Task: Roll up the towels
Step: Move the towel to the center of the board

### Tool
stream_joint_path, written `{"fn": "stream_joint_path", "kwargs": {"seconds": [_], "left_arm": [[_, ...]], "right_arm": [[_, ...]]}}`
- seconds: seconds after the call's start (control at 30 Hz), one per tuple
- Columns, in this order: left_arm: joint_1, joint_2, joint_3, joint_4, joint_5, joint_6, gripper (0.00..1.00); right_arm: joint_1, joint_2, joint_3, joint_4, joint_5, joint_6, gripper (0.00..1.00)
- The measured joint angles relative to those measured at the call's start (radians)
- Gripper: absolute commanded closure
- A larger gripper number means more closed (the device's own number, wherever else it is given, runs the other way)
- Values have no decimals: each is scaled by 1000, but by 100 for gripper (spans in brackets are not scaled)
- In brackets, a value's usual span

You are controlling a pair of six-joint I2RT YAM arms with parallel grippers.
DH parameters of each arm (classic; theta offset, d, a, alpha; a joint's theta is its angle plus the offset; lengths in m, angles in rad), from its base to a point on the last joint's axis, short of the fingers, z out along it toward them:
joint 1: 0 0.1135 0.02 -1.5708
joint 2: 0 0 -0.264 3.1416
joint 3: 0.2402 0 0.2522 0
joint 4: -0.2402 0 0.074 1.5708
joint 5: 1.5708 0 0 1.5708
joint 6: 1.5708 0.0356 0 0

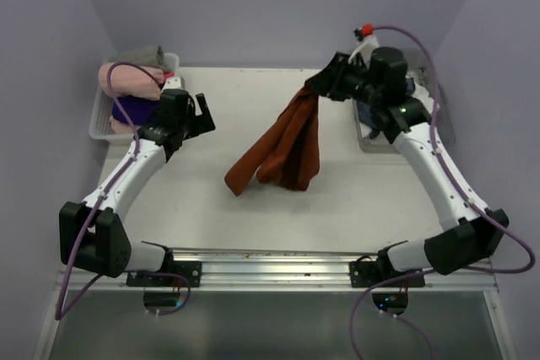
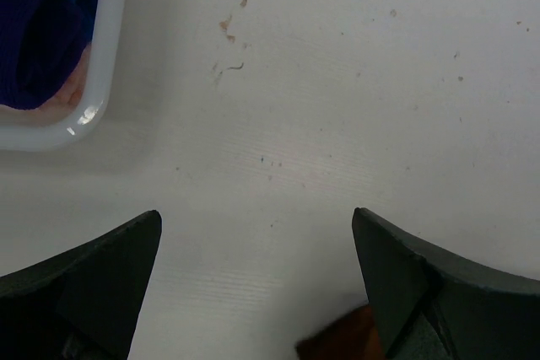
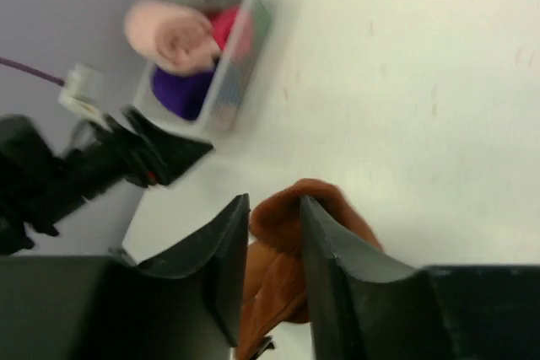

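Rust-brown towel (image 1: 283, 145) hangs pinched in the right jaws — left jaws spread wide above the table (image 1: 253, 208).

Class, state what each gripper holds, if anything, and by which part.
The right gripper pinches the rust-brown towel by its bunched top end, the rest trailing onto the table. The left gripper holds nothing.
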Motion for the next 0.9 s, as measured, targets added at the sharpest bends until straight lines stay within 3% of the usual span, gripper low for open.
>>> {"fn": "stream_joint_path", "kwargs": {"seconds": [0.07,0.23,0.47,0.7,0.77,0.87,0.9], "left_arm": [[14,1,0,0,20,-3,1],[12,17,-2,9,110,-6,7],[-153,91,-94,50,214,-14,16],[-246,133,-311,93,381,-82,27],[-258,132,-325,98,391,-92,38],[-271,138,-325,117,395,-109,69],[-273,142,-325,119,394,-113,86]], "right_arm": [[32,44,-138,-16,-8,-14,38],[61,183,-301,-143,53,-61,37],[72,72,-524,-196,167,-84,39],[211,45,-690,-202,237,-66,37],[217,46,-726,-202,246,-54,38],[216,63,-741,-201,256,-42,50],[219,72,-741,-194,257,-37,55]]}}
